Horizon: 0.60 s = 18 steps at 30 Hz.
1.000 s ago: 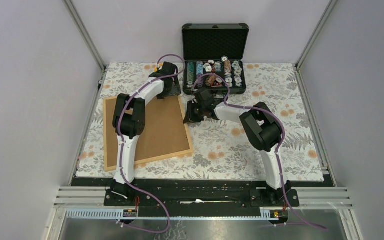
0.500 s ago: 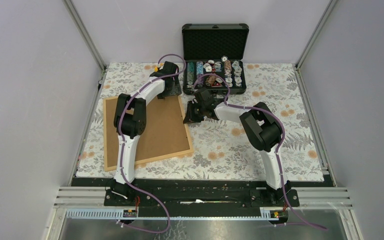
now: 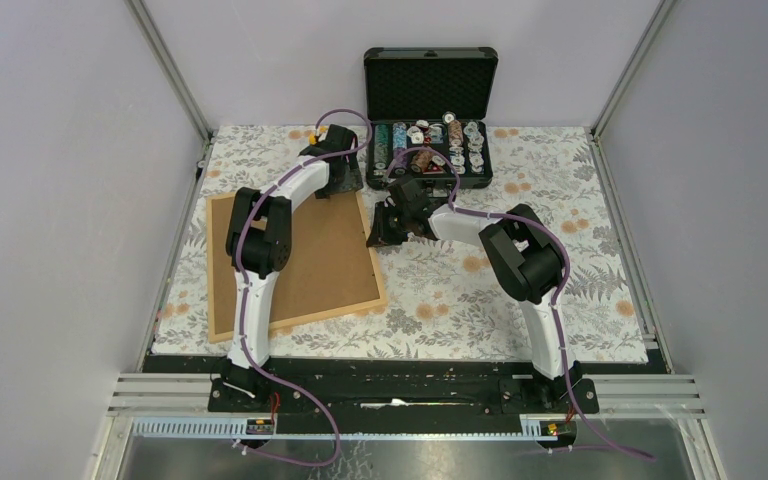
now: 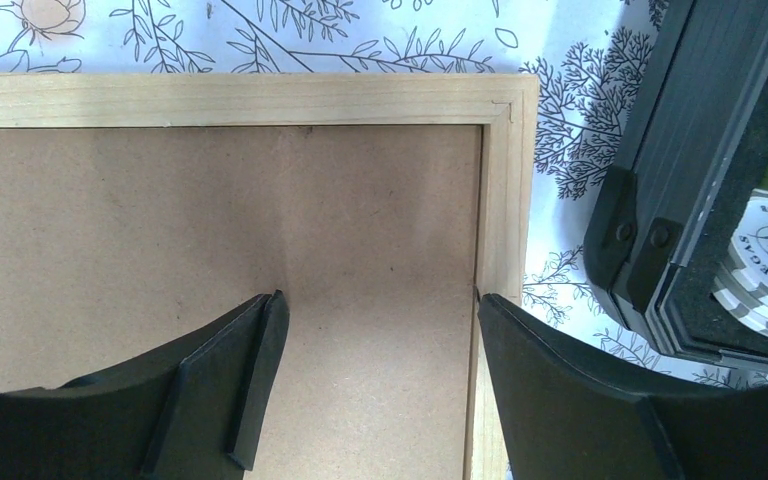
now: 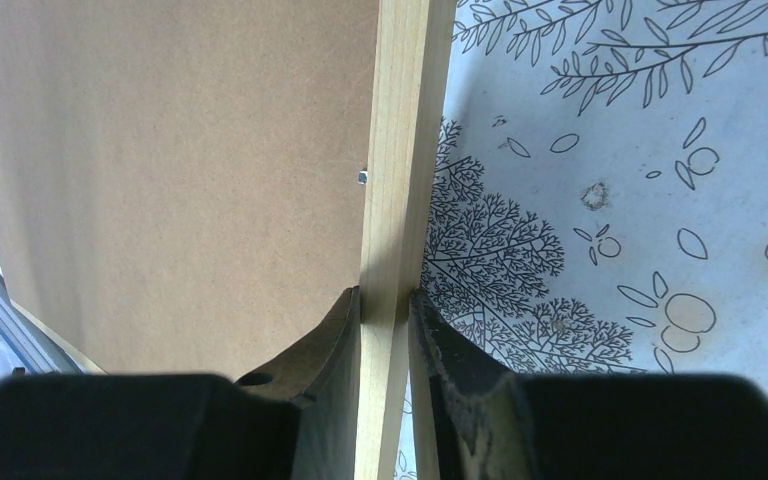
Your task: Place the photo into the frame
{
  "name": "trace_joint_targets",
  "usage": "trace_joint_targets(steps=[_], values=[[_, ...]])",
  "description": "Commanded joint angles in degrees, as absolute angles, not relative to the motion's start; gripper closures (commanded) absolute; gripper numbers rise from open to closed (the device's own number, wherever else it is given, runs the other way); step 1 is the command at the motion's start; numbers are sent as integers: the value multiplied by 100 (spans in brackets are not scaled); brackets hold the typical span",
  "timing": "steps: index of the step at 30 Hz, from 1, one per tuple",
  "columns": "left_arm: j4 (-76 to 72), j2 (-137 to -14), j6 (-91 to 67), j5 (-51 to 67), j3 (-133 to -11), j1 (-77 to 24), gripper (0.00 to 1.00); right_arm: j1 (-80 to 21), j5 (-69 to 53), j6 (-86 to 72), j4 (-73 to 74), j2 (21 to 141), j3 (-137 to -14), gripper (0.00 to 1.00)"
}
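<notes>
Looking down from above, we see the frame (image 3: 300, 318) lying flat on the floral desk cloth (image 3: 480, 300), its back turned up, with a plain brown backing sheet (image 3: 325, 255) filling the opening inside the light wood rails. Both arms reach to the frame's right side. The left claw (image 4: 375, 310) sits at the frame's far right corner with its jaws spread wide and nothing between them. In its wrist view one dark finger (image 4: 225, 390) is over the backing sheet just inside the frame, and the other finger overlaps the frame's right rail. We cannot tell whether either finger touches the surface. The right claw (image 5: 385, 300) is a little nearer along that same right rail. Its jaws are drawn narrow and pinch the thin wood, one finger on the backing side of the frame and the other on the cloth side. A small metal tab (image 5: 362, 177) shows on the backing just inside the frame's rail, ahead of this grip. Beyond the frame's far right corner stands an open black case (image 3: 430, 95) holding rows of chips (image 3: 430, 150), its near corner just beside the frame without touching it.
</notes>
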<state>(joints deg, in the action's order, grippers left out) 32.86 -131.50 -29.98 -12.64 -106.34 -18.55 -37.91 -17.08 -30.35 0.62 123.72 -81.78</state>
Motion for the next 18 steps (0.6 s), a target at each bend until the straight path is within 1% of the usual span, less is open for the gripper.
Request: trace_joint_targets(steps=[1, 18], values=[[3946, -13465, -2835, -1403, -10301, -1864, 22, -3814, -1612, -2810, 673, 12686, -8002, 99], [3790, -13413, -2877, -1201, -10121, -1705, 29, -3815, -1628, -2809, 670, 12724, -8026, 99]])
